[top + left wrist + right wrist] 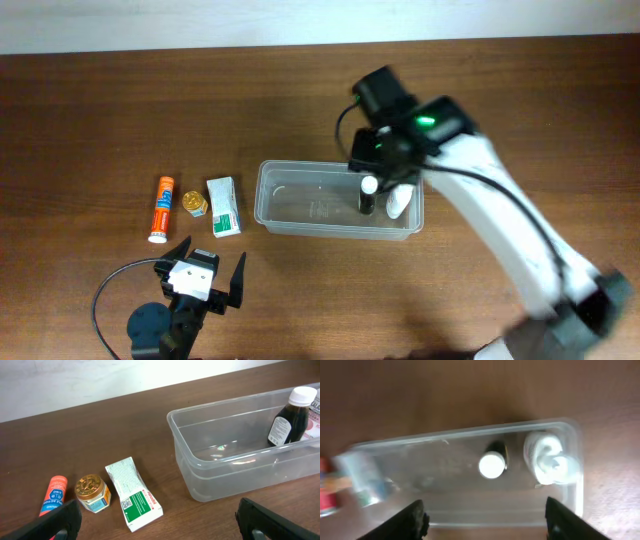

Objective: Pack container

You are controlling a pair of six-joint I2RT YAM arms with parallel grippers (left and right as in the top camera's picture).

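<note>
The clear plastic container (300, 205) lies mid-table; it also shows in the left wrist view (210, 480) and the right wrist view (450, 505). Inside its right end stand a dark bottle with a white cap (368, 195) (290, 420) (492, 464) and a white bottle (398, 203) (550, 462). My right gripper (385, 150) (485, 520) hovers open and empty above that end. My left gripper (205, 268) (160, 525) is open and empty near the front left. An orange tube (160, 208) (52, 495), a small gold-lidded jar (193, 204) (91, 492) and a white-green box (223, 206) (135, 492) lie left of the container.
A black cable (110, 290) loops by the left arm's base. The right arm (510, 240) stretches from the front right corner across to the container. The table's far edge meets a white wall (100, 380).
</note>
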